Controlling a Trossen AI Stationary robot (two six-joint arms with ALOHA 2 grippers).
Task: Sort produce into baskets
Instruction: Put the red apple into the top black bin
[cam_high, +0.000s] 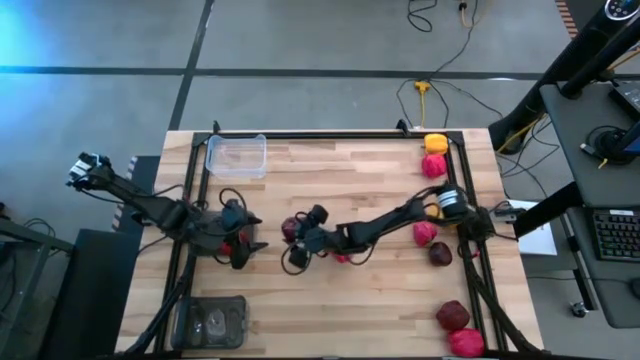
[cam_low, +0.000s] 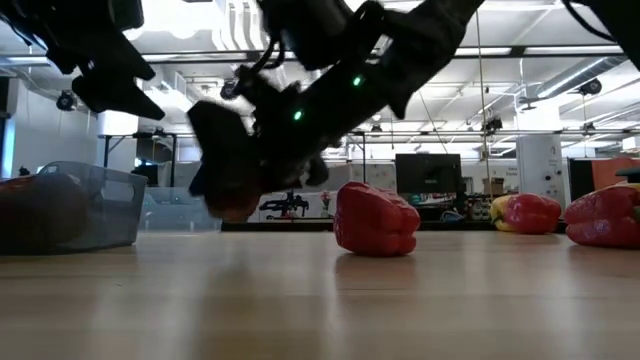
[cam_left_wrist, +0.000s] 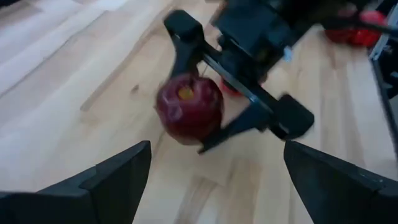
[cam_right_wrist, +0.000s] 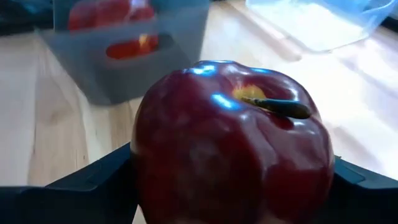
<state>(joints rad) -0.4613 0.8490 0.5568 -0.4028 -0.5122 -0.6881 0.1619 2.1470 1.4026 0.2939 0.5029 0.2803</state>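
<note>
My right gripper (cam_high: 298, 236) holds a dark maroon pepper (cam_high: 291, 229) near the table's middle. The pepper also shows in the left wrist view (cam_left_wrist: 189, 111) and the low view (cam_low: 235, 198). My left gripper (cam_left_wrist: 217, 180) is open and empty. It hovers just left of that pepper, above a smoky dark tub (cam_right_wrist: 124, 50) that holds red peppers (cam_right_wrist: 112, 15). A clear tub (cam_high: 236, 155) stands at the far left. Another dark tub (cam_high: 210, 322) stands at the near left. A red pepper (cam_low: 376, 220) rests on the table under my right arm. My right gripper pinches the maroon pepper by its two opposite sides (cam_right_wrist: 142, 163) between its two fingers (cam_right_wrist: 93, 186). The fingers come from the table's right, slanting down. The pepper is lifted a little clear of the table, its stem end (cam_right_wrist: 273, 106) turned upward.
Several loose red, maroon and yellow peppers lie along the right edge: yellow (cam_high: 436, 143) and red (cam_high: 433, 166) at the far right, red (cam_high: 425, 232) and maroon (cam_high: 441, 254) at mid right, maroon (cam_high: 452, 315) and red (cam_high: 465, 342) at the near right. Bare wood lies at the near centre.
</note>
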